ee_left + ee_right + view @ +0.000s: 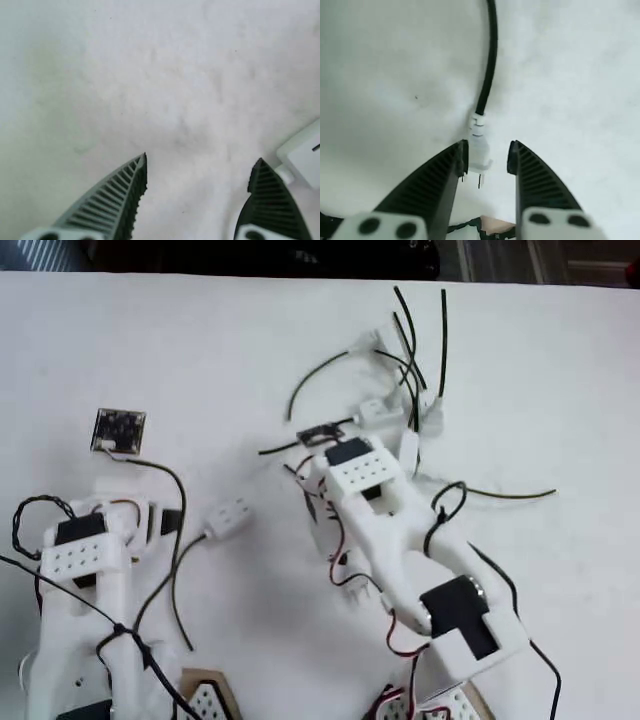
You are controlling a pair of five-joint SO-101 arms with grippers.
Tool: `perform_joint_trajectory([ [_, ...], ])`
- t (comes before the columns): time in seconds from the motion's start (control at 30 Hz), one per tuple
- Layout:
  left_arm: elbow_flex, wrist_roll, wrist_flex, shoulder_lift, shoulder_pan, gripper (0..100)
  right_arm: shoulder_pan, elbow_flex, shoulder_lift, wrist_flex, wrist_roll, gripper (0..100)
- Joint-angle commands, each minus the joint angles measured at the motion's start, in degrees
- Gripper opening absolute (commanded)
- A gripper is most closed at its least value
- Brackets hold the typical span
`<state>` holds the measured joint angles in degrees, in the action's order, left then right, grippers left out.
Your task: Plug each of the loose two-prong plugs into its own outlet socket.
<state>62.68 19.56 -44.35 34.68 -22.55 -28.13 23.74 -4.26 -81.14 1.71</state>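
A white two-prong plug [479, 148] on a black cord [490, 65] lies on the white table between the fingers of my right gripper [487, 150]. The gripper is open: one finger is at the plug's side and the other stands a little apart. From above, that gripper [322, 437] sits mid-table at the end of a dark cord. My left gripper [200, 167] is open over bare table, with a white outlet block [305, 155] just past one fingertip. That outlet block [228, 517] lies between the two arms. More white plugs and outlets [400, 405] with dark cords are bunched at the back.
A small dark square board [119, 430] with a wire lies at the left, ahead of the left arm [85, 560]. Loose cords [500, 494] trail to the right of the right arm [400, 530]. The table's far edge [200, 275] runs along the top.
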Motion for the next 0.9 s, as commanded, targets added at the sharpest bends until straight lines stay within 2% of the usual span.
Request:
perform_joint_trajectory([
  [0.0,-0.1,0.0,1.0,1.4,0.8,32,2.9,-0.8,1.7,-0.7,-0.1,12.9],
  [0.13,-0.1,0.0,1.0,1.4,0.8,32,5.1,-0.8,-2.7,-0.5,-0.1,12.1],
  [0.33,-0.1,0.0,1.0,1.4,0.8,32,2.6,-0.8,-7.3,-0.5,0.4,11.2],
  [0.87,-0.1,0.1,1.0,1.4,0.8,32,1.5,-0.7,1.7,-4.1,3.6,11.3],
])
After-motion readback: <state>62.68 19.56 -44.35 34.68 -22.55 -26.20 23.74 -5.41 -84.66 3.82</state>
